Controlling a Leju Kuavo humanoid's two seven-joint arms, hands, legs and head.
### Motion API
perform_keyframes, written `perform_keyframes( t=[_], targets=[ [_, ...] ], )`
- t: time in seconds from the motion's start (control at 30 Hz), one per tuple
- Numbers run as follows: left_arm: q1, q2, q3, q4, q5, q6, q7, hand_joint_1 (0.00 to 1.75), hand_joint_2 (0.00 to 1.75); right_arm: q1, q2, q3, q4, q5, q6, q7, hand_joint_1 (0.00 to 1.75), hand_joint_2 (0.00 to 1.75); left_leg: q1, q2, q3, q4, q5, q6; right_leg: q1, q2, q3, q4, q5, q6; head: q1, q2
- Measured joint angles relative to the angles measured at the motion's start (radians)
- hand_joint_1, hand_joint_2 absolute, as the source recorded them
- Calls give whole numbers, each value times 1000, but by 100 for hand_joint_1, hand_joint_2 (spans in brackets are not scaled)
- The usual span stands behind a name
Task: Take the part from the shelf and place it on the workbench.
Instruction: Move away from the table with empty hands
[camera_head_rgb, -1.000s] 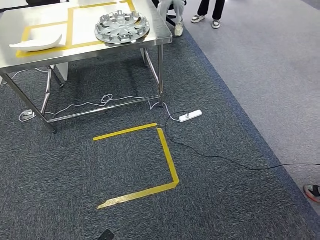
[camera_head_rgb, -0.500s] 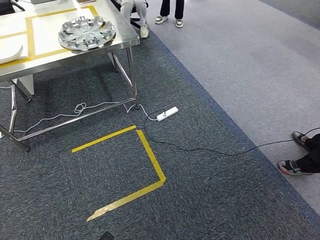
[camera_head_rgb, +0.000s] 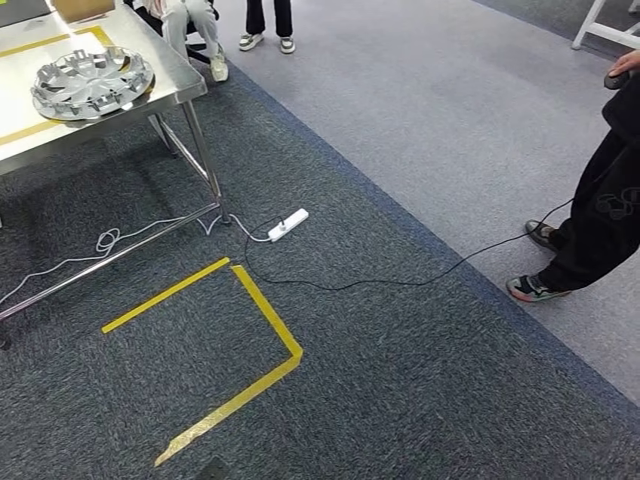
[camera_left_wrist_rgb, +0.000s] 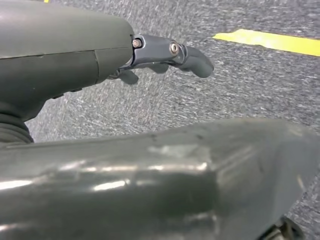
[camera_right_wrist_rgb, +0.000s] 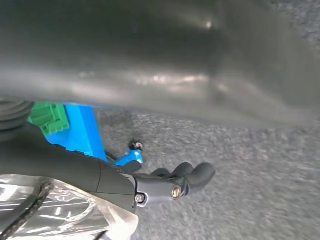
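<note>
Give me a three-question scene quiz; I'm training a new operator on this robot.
1. True or false: the hubcap lies on the metal workbench.
2. The white power strip rests on: A) the workbench, B) the dark carpet, C) a chair.
3. What marks a partial square on the carpet?

Key: 1 true. 2 B. 3 yellow floor tape.

Workbench (camera_head_rgb: 181, 85) and person (camera_head_rgb: 604, 190) cut by frame edges.
</note>
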Motion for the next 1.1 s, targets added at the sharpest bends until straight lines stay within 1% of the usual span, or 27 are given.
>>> perform_keyframes(
  t=[0.07,0.1,0.13,0.17,0.2,0.23,0.27,0.3,0.33,0.37,0.4,0.43,0.47,0.5,0.57,0.63,0.67,0.7,0.73,0.77,0.83,0.87,0.9,0.93,1.0,1.03,1.1],
  targets=[
    [-1,0,0,0,0,0,0,0,0,0,0,0,0,0,0,0,0,0,6,-53,-19,56,-46,-12,-4,20,1,-3,9,-14,-2,0],
    [1,0,0,0,0,0,0,0,0,-2,0,0,0,0,0,0,0,0,8,-86,-43,115,-82,-17,-5,32,0,-4,12,-19,-4,0],
    [3,0,0,0,1,0,-1,0,0,-3,0,0,0,0,0,0,0,0,10,-106,-72,187,-120,-18,-4,45,-3,-3,15,-23,-4,0],
    [6,0,0,0,1,0,-1,0,0,-4,0,0,0,0,1,-1,0,0,10,-113,-99,250,-145,-19,-2,59,-6,-3,17,-25,-4,0],
    [9,0,0,0,1,0,-3,0,0,-4,0,0,0,0,1,-1,0,0,10,-115,-115,287,-151,-18,-1,74,-7,-2,18,-25,-4,0],
    [10,0,0,0,2,0,-5,0,0,-3,0,0,0,1,1,-1,0,0,10,-116,-114,285,-136,-16,0,89,-8,-2,19,-25,-4,0],
    [10,0,0,0,2,1,-7,0,0,-2,0,0,0,2,1,-1,0,0,10,-121,-96,242,-103,-12,1,103,-8,-1,20,-24,-4,0],
    [10,0,0,0,3,2,-10,0,0,-2,1,0,0,3,2,-1,0,0,10,-137,-67,172,-60,-6,2,118,-7,0,21,-22,-4,0],
    [10,2,0,0,5,2,-13,0,0,-2,2,0,0,4,2,-1,0,0,10,-164,-37,102,-28,2,3,131,-9,1,22,-19,-4,0],
    [10,3,0,0,7,2,-16,0,0,-4,3,0,0,5,3,-2,0,0,11,-188,-16,45,-7,8,2,144,-12,3,24,-15,-3,0],
    [10,5,0,0,9,1,-19,0,0,-5,4,0,0,6,3,-2,0,0,11,-207,-4,14,1,12,0,156,-18,4,26,-9,-4,0],
    [9,6,0,0,11,1,-22,0,0,-6,5,0,0,7,3,-2,0,0,10,-213,-3,5,-2,15,-3,168,-24,4,29,-2,-4,0],
    [9,5,0,0,11,1,-25,0,0,-4,5,0,0,8,3,-2,0,0,8,-203,-3,0,1,16,-6,179,-31,3,33,6,-4,0],
    [8,5,0,0,12,1,-29,0,0,-2,5,0,0,10,4,-2,0,0,8,-191,-1,-5,5,20,-8,180,-37,4,34,12,-4,0],
    [8,5,0,0,12,2,-35,0,0,1,5,0,0,12,4,-3,0,0,11,-163,2,-20,15,29,-5,134,-67,47,8,18,0,0],
    [10,5,0,0,12,2,-36,0,0,-4,5,1,0,14,5,-4,0,0,9,-129,1,-26,19,34,-3,71,-128,170,-57,22,3,0],
    [12,5,0,0,12,3,-36,0,0,-6,6,1,0,14,6,-4,0,0,8,-112,0,-26,19,36,-4,59,-161,238,-86,26,4,0],
    [14,5,0,0,12,3,-36,0,0,-6,5,1,0,14,6,-4,0,0,7,-95,-2,-25,19,36,-5,53,-180,282,-100,29,3,0],
    [14,5,0,0,12,3,-37,0,0,-4,5,1,0,14,6,-4,0,0,7,-80,-2,-25,19,35,-5,49,-179,290,-95,32,4,0],
    [14,5,0,0,13,3,-37,0,0,-2,5,1,0,14,6,-4,0,0,7,-67,-2,-25,18,34,-6,43,-155,255,-73,33,4,0],
    [13,5,1,0,14,2,-39,0,0,-2,5,1,0,14,7,-4,0,0,6,-43,-2,-20,13,26,-6,8,-68,111,-20,34,4,0],
    [13,5,1,0,15,2,-41,0,0,-4,5,1,0,14,7,-4,0,0,4,-32,-1,-15,9,20,-5,-8,-30,50,-3,30,3,0],
    [12,6,1,0,15,1,-42,0,0,-7,5,1,0,14,7,-5,0,0,2,-24,-1,-11,6,13,-3,-19,-9,15,3,24,1,0],
    [11,7,0,0,15,1,-43,0,0,-8,5,1,0,15,8,-5,0,0,0,-16,1,-9,4,7,-1,-19,-4,5,1,16,-1,0],
    [9,7,0,0,14,3,-46,0,0,-5,5,1,0,15,8,-5,0,0,3,-5,6,-7,0,-4,0,2,-7,5,5,2,-3,0],
    [8,8,0,0,14,4,-47,0,0,-3,5,1,0,15,8,-5,0,0,6,-17,5,2,-11,-10,-1,11,-8,4,8,-4,-4,0],
    [9,8,0,0,14,6,-49,0,0,-4,5,1,0,16,9,-5,0,0,11,-66,-22,76,-65,-19,-3,31,-6,2,15,-17,-7,0]
  ],
)
